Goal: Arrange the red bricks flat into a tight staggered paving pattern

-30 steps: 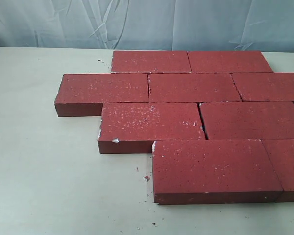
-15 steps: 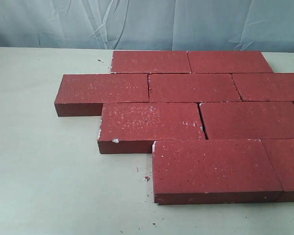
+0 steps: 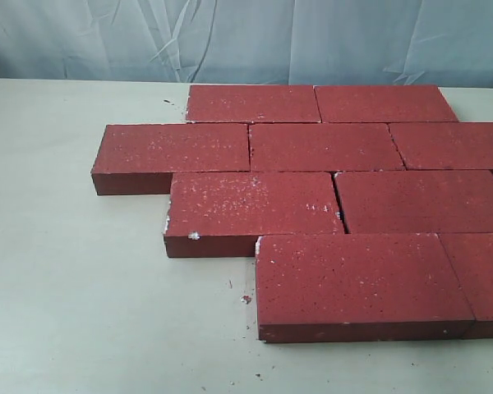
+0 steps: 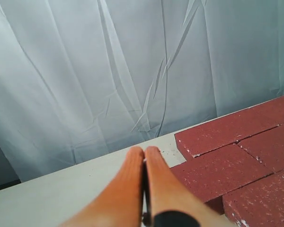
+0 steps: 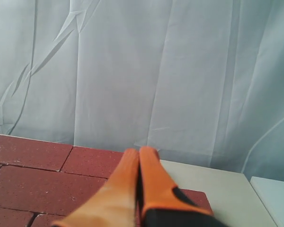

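Note:
Several dark-red bricks (image 3: 329, 197) lie flat on the pale table (image 3: 74, 287) in four staggered rows, edges touching, with a thin gap beside the third-row brick (image 3: 251, 205). No gripper shows in the exterior view. In the left wrist view my left gripper (image 4: 144, 153) is shut and empty, raised above the table beside the bricks (image 4: 227, 156). In the right wrist view my right gripper (image 5: 139, 155) is also shut and empty, held high, well short of the bricks' far end.
A wrinkled pale curtain (image 3: 246, 37) hangs behind the table. Small crumbs of brick (image 3: 245, 300) lie on the table near the front brick. The right-hand bricks run past the exterior view's right edge.

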Motion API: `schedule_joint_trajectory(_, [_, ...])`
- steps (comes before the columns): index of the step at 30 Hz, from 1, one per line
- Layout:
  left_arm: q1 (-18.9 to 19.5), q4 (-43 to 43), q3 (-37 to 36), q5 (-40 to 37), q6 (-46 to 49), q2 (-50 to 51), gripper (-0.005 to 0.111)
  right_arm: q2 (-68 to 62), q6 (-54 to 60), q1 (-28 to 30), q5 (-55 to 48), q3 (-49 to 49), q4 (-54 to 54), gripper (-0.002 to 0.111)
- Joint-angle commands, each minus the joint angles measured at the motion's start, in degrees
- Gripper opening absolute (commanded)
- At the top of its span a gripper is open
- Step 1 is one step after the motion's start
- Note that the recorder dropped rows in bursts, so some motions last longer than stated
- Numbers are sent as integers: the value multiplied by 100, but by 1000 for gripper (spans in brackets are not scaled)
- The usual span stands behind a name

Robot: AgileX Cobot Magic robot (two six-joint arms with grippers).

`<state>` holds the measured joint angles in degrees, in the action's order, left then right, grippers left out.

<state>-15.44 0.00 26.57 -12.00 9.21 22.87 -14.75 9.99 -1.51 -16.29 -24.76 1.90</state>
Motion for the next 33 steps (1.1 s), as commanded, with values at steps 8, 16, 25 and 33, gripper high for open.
schedule_joint_trajectory(8, [-6, -398, -34, 3, -14, -22, 0, 31, -19, 33, 18, 13, 19, -1])
schedule_joint_trajectory(16, [165, 1097, -203, -551, -1446, -752, 0, 31, -19, 33, 19, 13, 19, -1])
schedule_joint_trajectory(25, [932, 698, -1029, -10, -1388, -1171, 0, 31, -19, 33, 19, 13, 19, -1])
schedule_joint_trajectory(33, [1192, 341, -1723, 312, -1297, -1551, 0, 31, -19, 33, 19, 13, 19, -1])
